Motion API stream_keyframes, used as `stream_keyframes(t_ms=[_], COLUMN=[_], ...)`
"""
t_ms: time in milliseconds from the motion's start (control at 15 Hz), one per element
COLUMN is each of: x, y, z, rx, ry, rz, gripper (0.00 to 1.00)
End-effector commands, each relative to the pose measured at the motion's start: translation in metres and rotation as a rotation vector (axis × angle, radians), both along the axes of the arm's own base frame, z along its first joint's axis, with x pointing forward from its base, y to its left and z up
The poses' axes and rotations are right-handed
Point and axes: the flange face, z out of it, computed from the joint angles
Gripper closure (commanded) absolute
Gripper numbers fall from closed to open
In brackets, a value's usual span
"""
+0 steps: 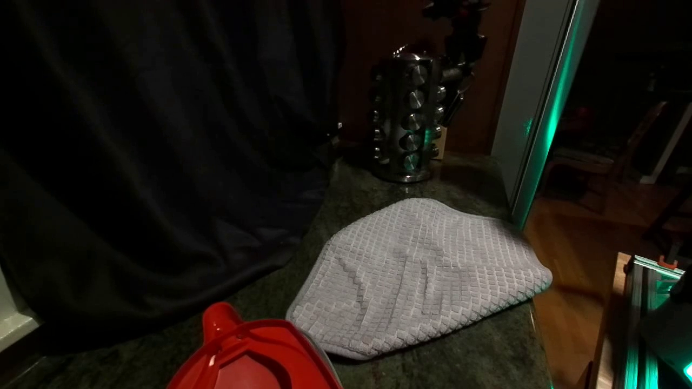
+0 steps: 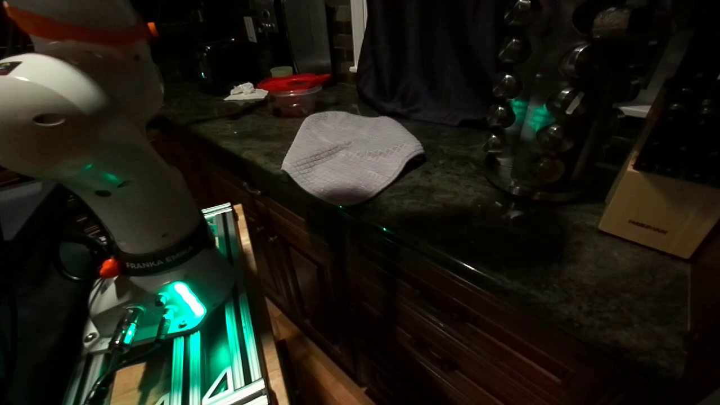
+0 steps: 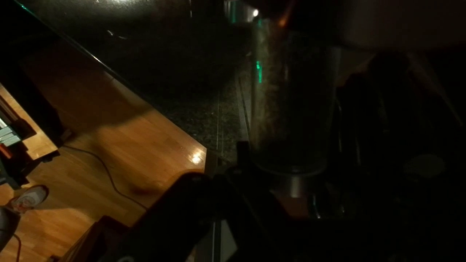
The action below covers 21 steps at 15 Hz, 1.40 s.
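In the wrist view a clear cylindrical spice jar (image 3: 287, 102) stands between the fingers of my gripper (image 3: 289, 156). The left finger (image 3: 244, 153) lies against the jar's side; the right one is lost in shadow. A metal cap shows at the jar's lower end, and dark contents fill the glass. A steel spice rack (image 1: 406, 119), lined with several jars, stands at the back of the counter in an exterior view. The dark gripper and arm (image 1: 465, 43) are beside its upper part there. From another angle the rack (image 2: 537, 112) stands near a jar with pale contents (image 2: 610, 22).
A light wooden knife block (image 2: 655, 211) stands close to the rack. A crumpled grey cloth (image 1: 421, 275) lies on the dark stone counter (image 2: 506, 230), near a red-lidded container (image 2: 292, 95). A black curtain (image 1: 162, 135) hangs behind. The counter edge drops to a wooden floor (image 3: 145, 134).
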Motion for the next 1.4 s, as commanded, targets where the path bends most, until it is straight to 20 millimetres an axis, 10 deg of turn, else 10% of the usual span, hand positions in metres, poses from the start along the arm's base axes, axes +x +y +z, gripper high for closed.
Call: stream_keyframes(t_ms=[0, 600, 1333], x=[0.010, -0.003, -0.004], y=[0.000, 0.019, 0.047], z=[0.010, 0.040, 0.019], rx=[0.000, -0.098, -0.168], ry=[-0.052, -0.032, 0.150], rz=[0.000, 0.100, 0.277], gripper=[0.75, 0.75, 0.75])
